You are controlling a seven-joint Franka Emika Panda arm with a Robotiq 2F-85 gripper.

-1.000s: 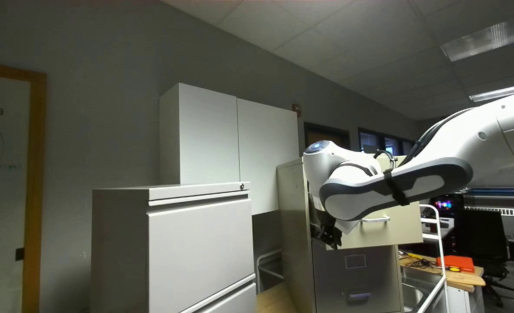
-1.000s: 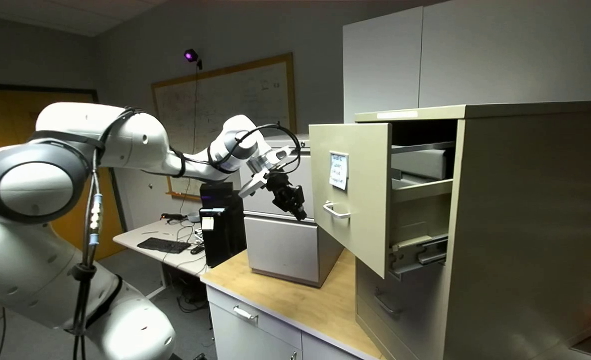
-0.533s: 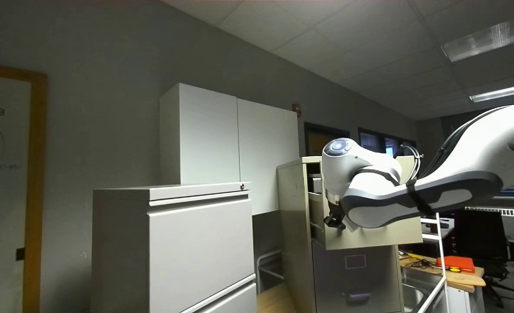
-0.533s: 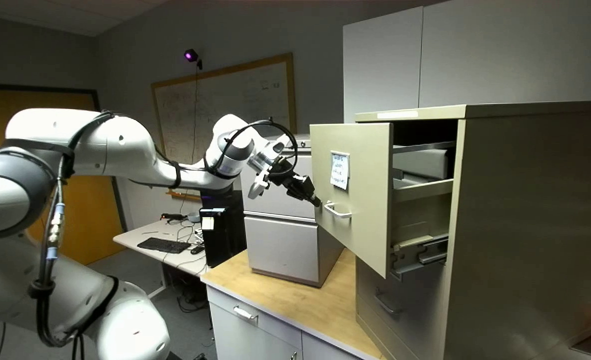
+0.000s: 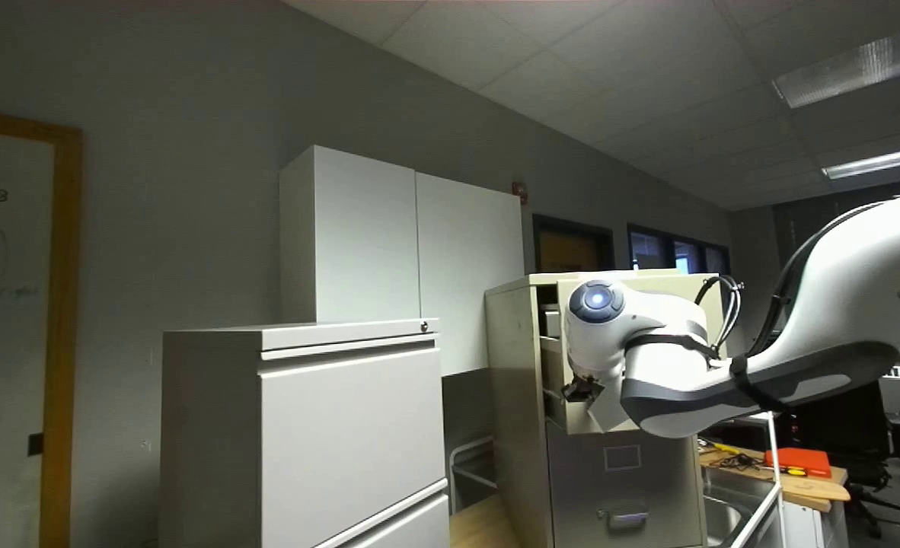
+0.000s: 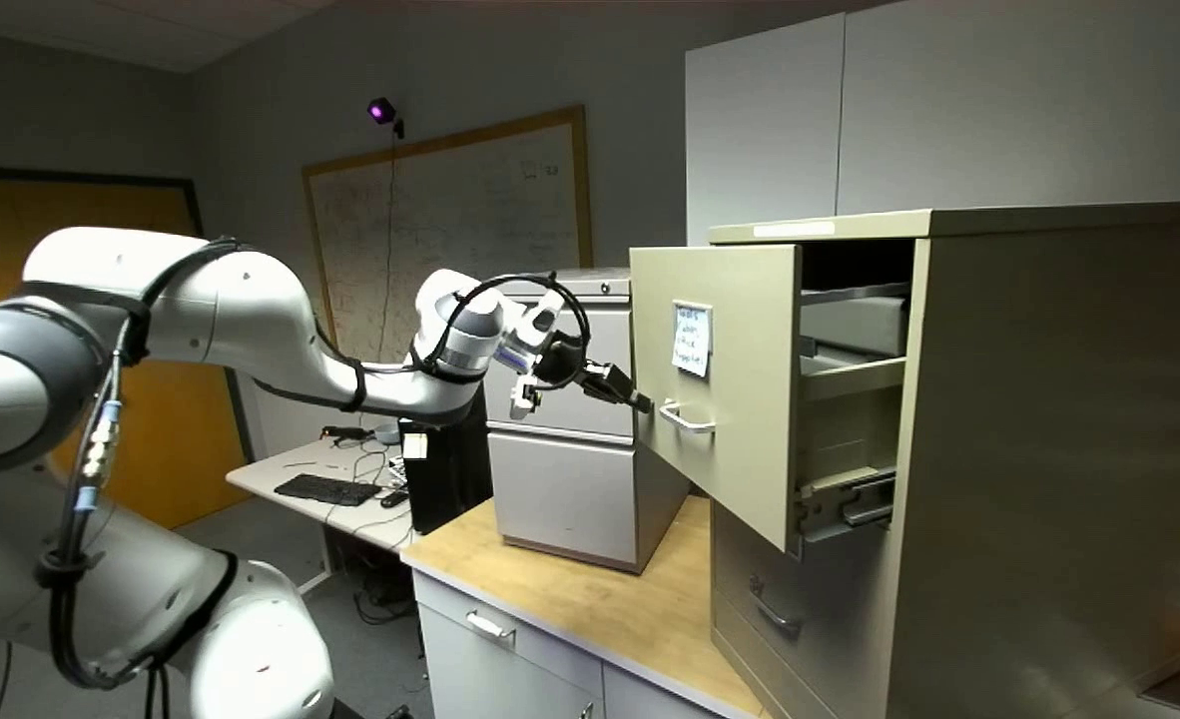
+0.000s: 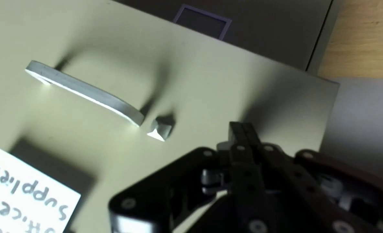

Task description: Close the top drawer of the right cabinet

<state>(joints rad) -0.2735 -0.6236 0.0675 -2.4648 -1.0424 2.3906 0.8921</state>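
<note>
The top drawer (image 6: 745, 330) of the right cabinet (image 6: 1059, 419) is pulled out. Its interior shows behind the cream front, and it also shows in the other exterior picture (image 5: 675, 285). The front carries a bar handle (image 6: 688, 419) and a paper label (image 6: 692, 340). My gripper (image 6: 643, 402) is at the front, beside the handle, near the edge facing the grey cabinet. In the wrist view my gripper (image 7: 243, 124) is shut with its fingertips together and nothing between them. The fingertips point at the drawer front and appear to touch it. The handle (image 7: 84, 92) stands clear to the left.
A light-grey cabinet (image 6: 565, 494) stands beside the drawer on a wooden counter (image 6: 590, 619). White cupboards (image 5: 366, 236) hang on the wall behind. A closed lower drawer (image 6: 800, 599) lies below. A white rack (image 5: 773, 457) and an orange box (image 5: 796, 460) stand beyond the cabinet.
My gripper has moved up and forward to the drawer front. In the last half second the drawer has slid slightly into the cabinet. The gripper stays shut.
</note>
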